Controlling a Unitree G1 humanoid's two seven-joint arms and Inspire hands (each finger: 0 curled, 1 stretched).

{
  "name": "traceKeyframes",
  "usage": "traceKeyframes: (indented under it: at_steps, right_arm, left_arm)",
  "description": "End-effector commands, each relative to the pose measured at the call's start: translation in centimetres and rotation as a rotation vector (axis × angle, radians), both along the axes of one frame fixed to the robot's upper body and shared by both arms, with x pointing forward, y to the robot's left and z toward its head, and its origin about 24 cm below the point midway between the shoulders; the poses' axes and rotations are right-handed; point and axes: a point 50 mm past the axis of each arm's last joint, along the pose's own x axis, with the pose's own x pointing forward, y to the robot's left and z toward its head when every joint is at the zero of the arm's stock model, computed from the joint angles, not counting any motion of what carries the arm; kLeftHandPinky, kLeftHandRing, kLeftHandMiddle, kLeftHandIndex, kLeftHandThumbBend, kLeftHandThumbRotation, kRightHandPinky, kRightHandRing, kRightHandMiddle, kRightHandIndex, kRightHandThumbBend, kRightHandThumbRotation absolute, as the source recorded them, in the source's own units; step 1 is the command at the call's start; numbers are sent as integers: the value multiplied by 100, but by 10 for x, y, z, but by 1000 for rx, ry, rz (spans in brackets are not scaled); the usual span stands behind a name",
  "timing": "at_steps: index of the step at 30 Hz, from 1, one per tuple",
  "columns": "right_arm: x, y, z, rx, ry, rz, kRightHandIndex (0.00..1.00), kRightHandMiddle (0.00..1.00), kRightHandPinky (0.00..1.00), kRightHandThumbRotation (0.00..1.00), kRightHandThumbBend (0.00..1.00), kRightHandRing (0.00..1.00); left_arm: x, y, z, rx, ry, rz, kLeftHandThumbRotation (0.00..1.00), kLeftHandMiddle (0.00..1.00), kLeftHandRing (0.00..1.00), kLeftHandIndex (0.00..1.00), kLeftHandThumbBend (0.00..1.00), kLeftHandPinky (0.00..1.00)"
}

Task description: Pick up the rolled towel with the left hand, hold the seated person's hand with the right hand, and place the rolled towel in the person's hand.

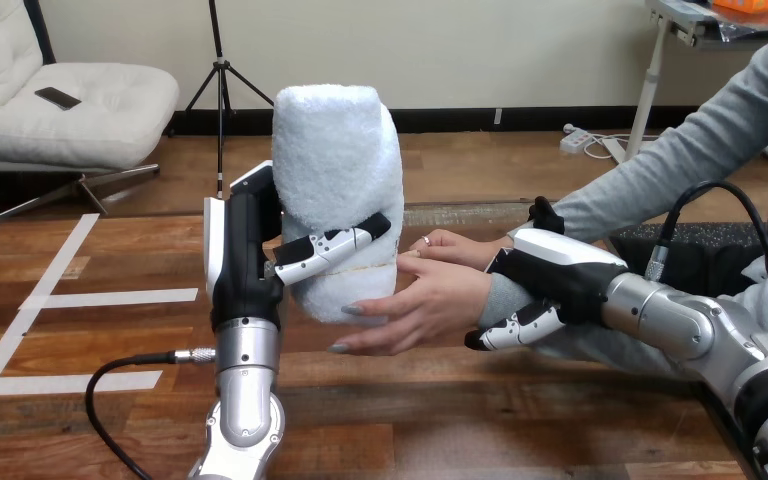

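Head view. I see the left hand [245, 255] raised above the wooden table [460, 420], clamped on the rolled towel [335, 150]. The towel is a thick, upright cylinder of white, fluffy terry with a rounded top. It stands clear of the table surface and is supported only by the hand. The hand's black-and-white thumb [332, 246] crosses the towel's front and presses a shallow dent into the pile. The remaining fingers pass behind the roll, and I cannot make them out. The hand's white back shell and black palm cover the towel's lower left side.

The person's hand [430, 300] comes in from the right, palm open and fingers extended toward the towel. Its fingertips reach the towel's lower right edge and appear to touch it, but I cannot confirm firm contact.

The right hand [550, 275] grasps the person's wrist [493, 292]. The smooth white shell lies over the top, and the jointed fingers [515, 325] curl underneath. Part of the forearm is covered by this hand. The grey knitted sleeve [660, 170] runs off at the frame's right edge.

The table has a dark, streaked wood grain. Flat white tape strips [110, 297] are on its left part.
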Motion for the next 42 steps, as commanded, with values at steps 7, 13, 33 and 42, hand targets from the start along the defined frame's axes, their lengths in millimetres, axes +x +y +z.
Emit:
traceKeyframes:
  at_steps: [7, 13, 33, 42]
  right_arm:
    - [35, 36, 77, 31, -265, 98, 23, 23, 14, 36, 53, 18]
    - [36, 39, 81, 39, -269, 102, 23, 23, 14, 36, 54, 18]
    - [42, 45, 94, 37, -254, 104, 28, 29, 20, 37, 54, 24]
    - [43, 48, 97, 42, -260, 106, 30, 31, 23, 37, 54, 27]
  left_arm:
    - [14, -9, 26, 8, -102, -36, 0, 39, 34, 41, 58, 31]
    - [14, -10, 26, 7, -99, -39, 0, 39, 34, 41, 58, 31]
    - [13, -12, 24, 0, -88, -46, 0, 39, 34, 41, 57, 31]
    - [13, -13, 23, 1, -85, -47, 0, 39, 34, 41, 57, 31]
